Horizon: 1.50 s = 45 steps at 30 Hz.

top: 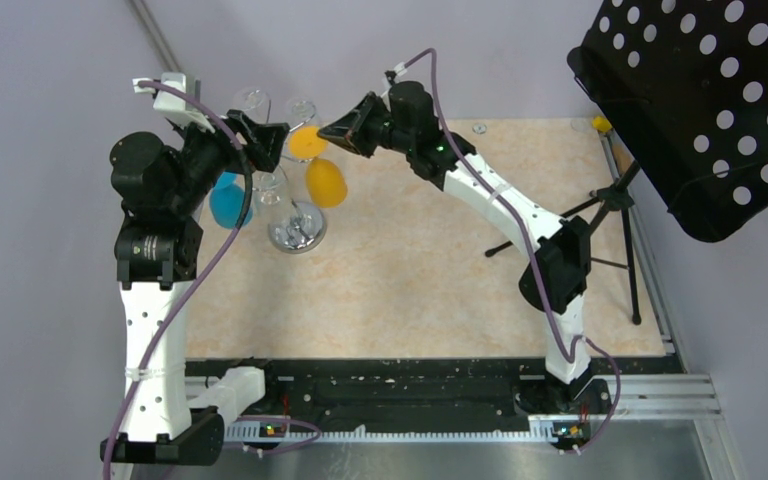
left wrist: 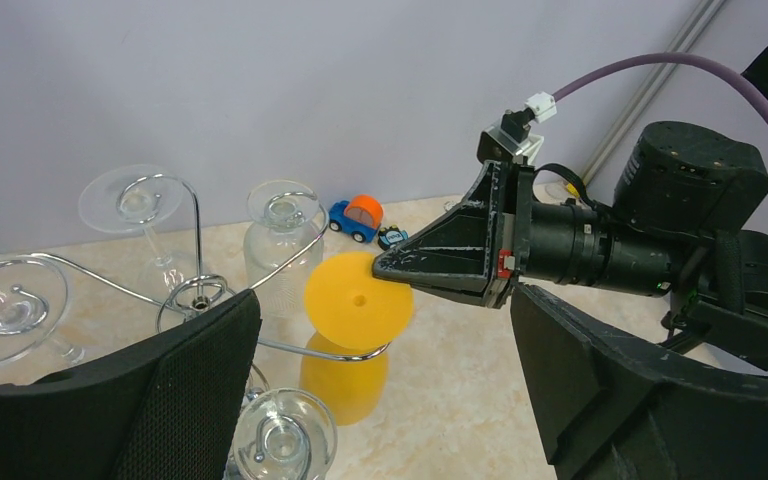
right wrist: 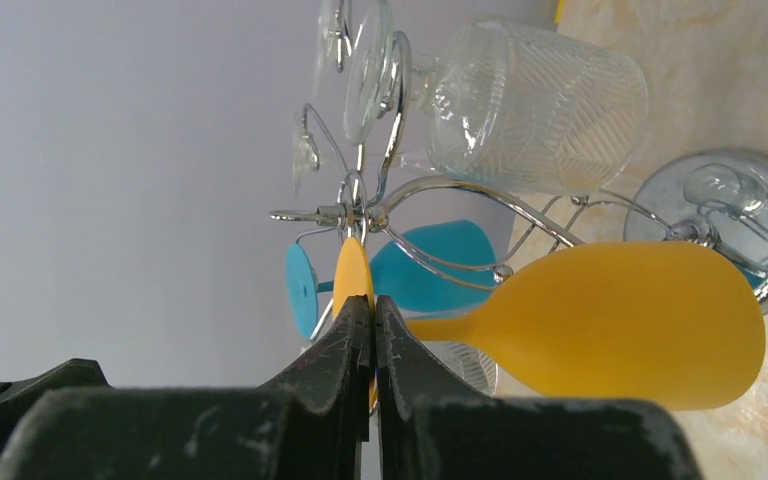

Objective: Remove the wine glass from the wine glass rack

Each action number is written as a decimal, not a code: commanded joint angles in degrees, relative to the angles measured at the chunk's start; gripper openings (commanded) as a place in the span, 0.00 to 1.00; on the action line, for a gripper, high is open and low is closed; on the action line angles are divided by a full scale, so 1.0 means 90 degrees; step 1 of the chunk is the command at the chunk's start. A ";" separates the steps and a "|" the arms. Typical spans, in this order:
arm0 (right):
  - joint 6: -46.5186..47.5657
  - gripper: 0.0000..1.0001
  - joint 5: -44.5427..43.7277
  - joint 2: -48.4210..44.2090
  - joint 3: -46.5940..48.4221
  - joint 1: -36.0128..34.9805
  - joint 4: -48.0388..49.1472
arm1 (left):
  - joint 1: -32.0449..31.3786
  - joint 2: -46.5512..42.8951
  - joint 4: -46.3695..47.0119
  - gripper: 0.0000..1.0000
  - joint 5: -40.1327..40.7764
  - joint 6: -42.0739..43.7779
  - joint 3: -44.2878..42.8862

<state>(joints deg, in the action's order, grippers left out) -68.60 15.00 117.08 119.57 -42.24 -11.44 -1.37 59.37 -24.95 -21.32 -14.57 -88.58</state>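
Note:
The wine glass rack (top: 297,228), chrome wire on a round mirrored base, stands at the table's far left. A yellow wine glass (top: 326,182) hangs upside down from one of its curled hook arms (left wrist: 345,352). Its flat foot (left wrist: 358,300) sits tilted just above the hook. My right gripper (right wrist: 372,305) is shut on the rim of that yellow foot (right wrist: 353,275), and the bowl (right wrist: 620,320) reaches toward the rack base (right wrist: 750,220). My left gripper (left wrist: 385,293) stands wide open by the rack, its fingers pointing toward the yellow glass without touching it.
A blue glass (top: 230,200) and several clear glasses (left wrist: 282,235) also hang on the rack. A small toy car (left wrist: 355,218) lies by the back wall. A black perforated music stand (top: 710,100) overhangs the table's right side.

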 commanded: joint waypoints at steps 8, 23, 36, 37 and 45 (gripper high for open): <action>-0.0461 0.00 0.0252 -0.0973 -0.0567 -0.0043 0.0637 | -0.0029 -0.0146 0.0128 0.99 0.0115 0.0019 0.0027; -0.0537 0.00 0.0559 -0.0663 -0.0444 -0.0273 0.1088 | -0.0025 -0.0147 0.0073 0.99 0.0370 0.0020 -0.0085; -0.0292 0.00 -0.0007 -0.0151 -0.0048 -0.0368 0.1538 | -0.0026 -0.0177 0.0057 0.99 0.0602 -0.0100 -0.0130; -0.0275 0.00 -0.0057 -0.0101 0.0005 -0.0367 0.1528 | -0.0032 -0.0181 0.0057 0.99 0.0602 -0.0100 -0.0129; -0.0068 0.00 -0.0528 0.0097 0.0067 -0.0357 0.1665 | -0.0030 -0.0191 0.0067 0.98 0.0472 -0.0132 -0.0069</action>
<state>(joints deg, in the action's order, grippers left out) -71.05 13.26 117.89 117.12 -44.64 -0.99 -1.43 58.96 -25.34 -16.60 -15.07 -88.40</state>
